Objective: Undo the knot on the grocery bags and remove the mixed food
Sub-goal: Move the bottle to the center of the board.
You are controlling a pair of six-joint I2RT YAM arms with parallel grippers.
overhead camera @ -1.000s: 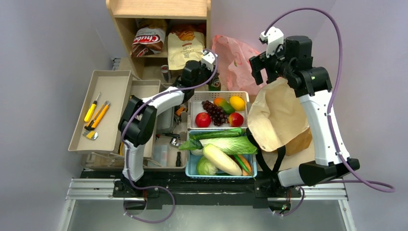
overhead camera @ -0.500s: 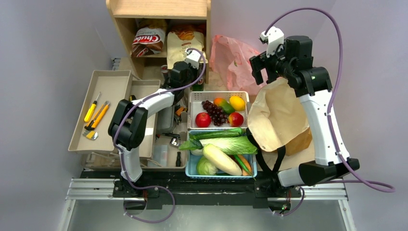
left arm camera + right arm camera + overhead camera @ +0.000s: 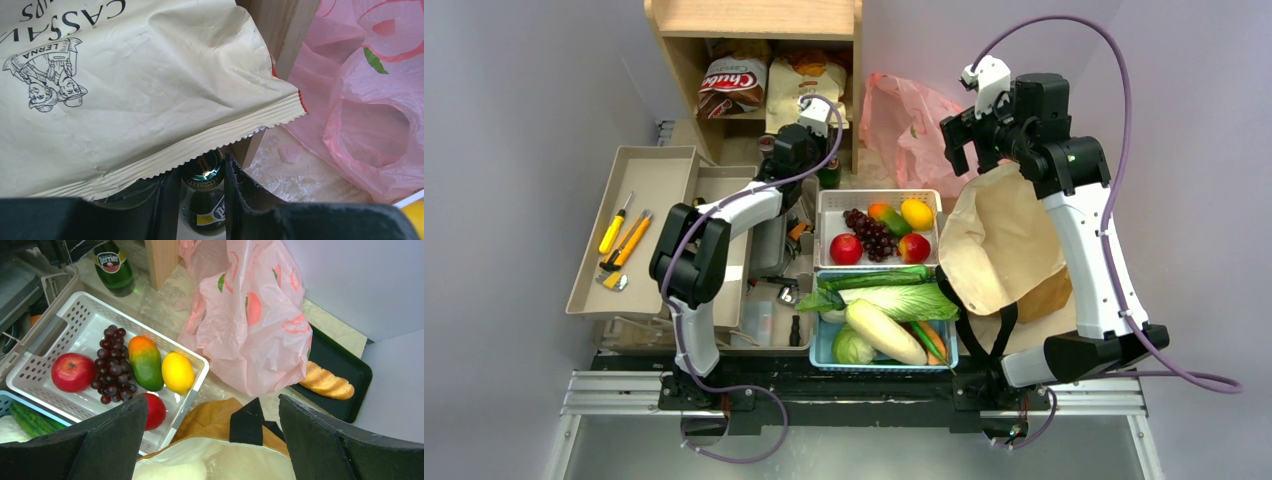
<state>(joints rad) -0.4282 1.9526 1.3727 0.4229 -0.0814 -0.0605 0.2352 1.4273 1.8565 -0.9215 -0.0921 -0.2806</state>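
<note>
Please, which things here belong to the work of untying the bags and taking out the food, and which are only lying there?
For the job: pink bag, brown paper bag, apples, grapes, cucumber, white radish, snack bag, green bottle.

Just lying about: bread, yellow tools, brown chip bag on the shelf.

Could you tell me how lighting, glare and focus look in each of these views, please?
Top external view: soft even light, faint shadows, sharp throughout. Left wrist view: snack bag crisp, a glare spot on the bottle cap, near jaws dark and blurred. Right wrist view: apple and pink bag sharp, mild sheen, jaws dark and soft-edged.
</note>
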